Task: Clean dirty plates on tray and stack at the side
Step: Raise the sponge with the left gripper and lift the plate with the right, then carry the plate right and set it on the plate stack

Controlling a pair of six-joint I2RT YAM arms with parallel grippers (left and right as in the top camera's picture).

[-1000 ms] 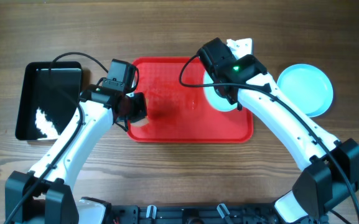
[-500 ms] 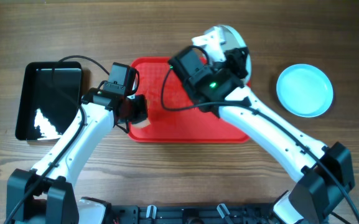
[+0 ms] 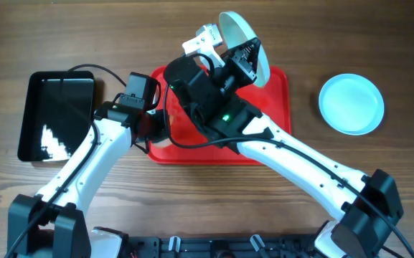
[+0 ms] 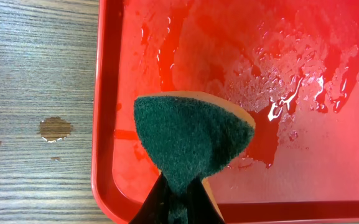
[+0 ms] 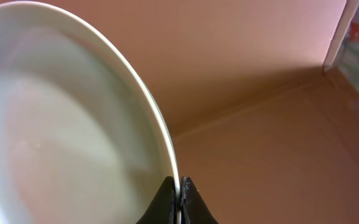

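Note:
My right gripper (image 3: 244, 57) is shut on the rim of a pale plate (image 3: 239, 43) and holds it tipped up on edge, high above the back of the red tray (image 3: 278, 107). In the right wrist view the jaws (image 5: 179, 190) pinch the thin rim of the plate (image 5: 61, 124). My left gripper (image 3: 153, 125) is shut on a green-faced sponge (image 4: 188, 137), low over the tray's front left corner (image 4: 104, 124). The tray floor is wet with red smears. A pale-blue plate (image 3: 350, 104) lies on the table to the right. A third plate is not in view.
A glossy black tray (image 3: 56, 115) lies at the far left of the wooden table. A small brown spot (image 4: 55, 127) marks the wood just left of the red tray. My right arm crosses over the middle of the red tray.
My right arm has lifted the plate off the tray's right side and swung it left and back, tipping it on edge. My left gripper with the sponge has barely moved.

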